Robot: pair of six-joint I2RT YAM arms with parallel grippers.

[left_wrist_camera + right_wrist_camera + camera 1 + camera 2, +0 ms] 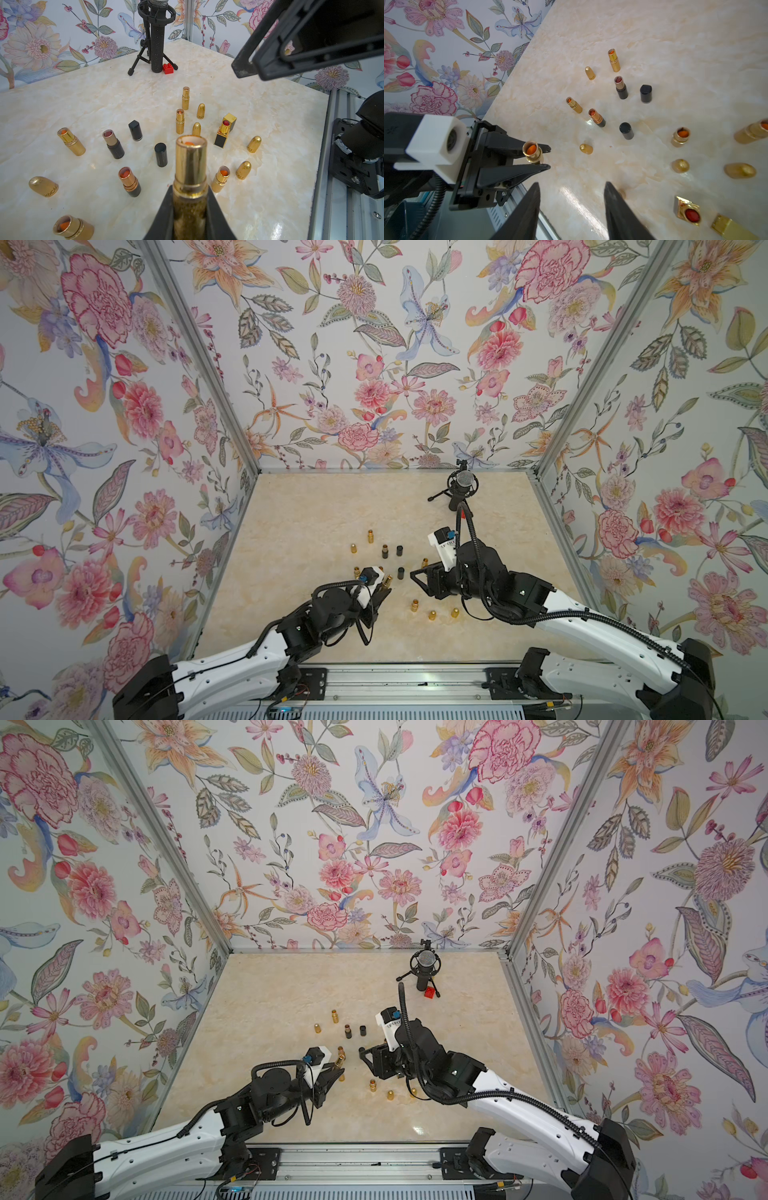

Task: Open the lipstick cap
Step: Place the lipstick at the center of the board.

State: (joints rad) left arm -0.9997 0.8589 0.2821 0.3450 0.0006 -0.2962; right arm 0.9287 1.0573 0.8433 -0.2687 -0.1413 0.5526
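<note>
Gold lipstick (190, 164); cream marbled table (83, 108); floral walls (41, 43).

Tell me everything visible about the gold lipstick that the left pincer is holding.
The gold lipstick is a round, shiny, metal-looking tube: glittery lower barrel, smooth narrower upper sleeve. Its cap is off; an orange stick sits low inside the open mouth. The left pincer is shut on its barrel, holding it tilted above the table.

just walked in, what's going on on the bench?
The left gripper is shut on a gold lipstick, holding it up with the cap already off and the orange stick showing. The right gripper hangs close by, jaws open and empty. On the marble table stand other uncapped lipsticks, with loose gold caps and black caps among them.
</note>
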